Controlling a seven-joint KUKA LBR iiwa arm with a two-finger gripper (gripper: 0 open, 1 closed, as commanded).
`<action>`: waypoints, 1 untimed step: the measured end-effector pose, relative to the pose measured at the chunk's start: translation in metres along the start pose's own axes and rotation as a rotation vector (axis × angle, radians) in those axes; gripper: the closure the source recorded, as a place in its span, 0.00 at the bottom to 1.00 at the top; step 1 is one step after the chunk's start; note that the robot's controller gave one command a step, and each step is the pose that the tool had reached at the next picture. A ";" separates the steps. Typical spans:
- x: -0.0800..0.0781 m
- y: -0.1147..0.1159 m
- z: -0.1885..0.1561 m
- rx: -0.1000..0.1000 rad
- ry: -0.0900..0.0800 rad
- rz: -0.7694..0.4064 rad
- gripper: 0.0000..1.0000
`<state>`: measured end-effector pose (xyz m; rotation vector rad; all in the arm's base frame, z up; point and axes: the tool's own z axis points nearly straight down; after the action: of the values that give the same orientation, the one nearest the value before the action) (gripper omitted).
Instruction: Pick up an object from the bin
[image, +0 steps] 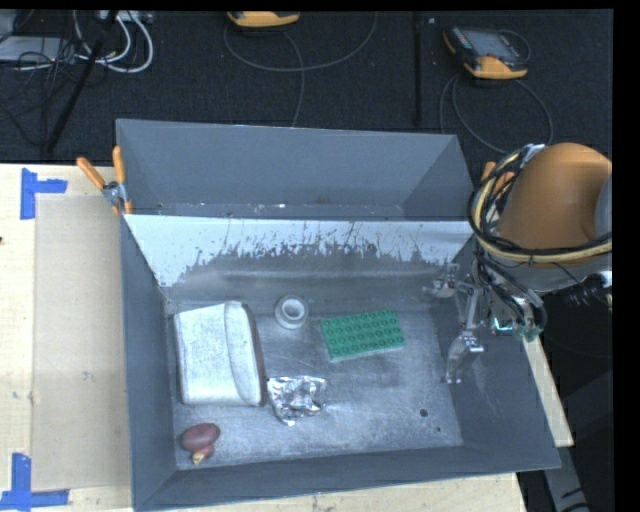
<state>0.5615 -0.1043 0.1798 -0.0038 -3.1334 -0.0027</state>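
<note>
The gripper is hanging over bare floor at the right of the bin; I cannot tell whether it is open. Nearest, to its left, a green plate is lying flat mid-bin, its long axis running left-right, the right end angling slightly toward the back wall.

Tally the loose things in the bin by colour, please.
White: 2, folded cloth and small ring
Green: 1, studded plate
Silver: 1, crumpled foil
Reddish brown: 1, rounded lump
Total: 5
</note>
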 end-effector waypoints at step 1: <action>-0.043 0.046 0.107 0.006 -0.020 -0.291 0.00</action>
<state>0.6033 -0.0585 0.0727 0.4530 -3.1210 0.0042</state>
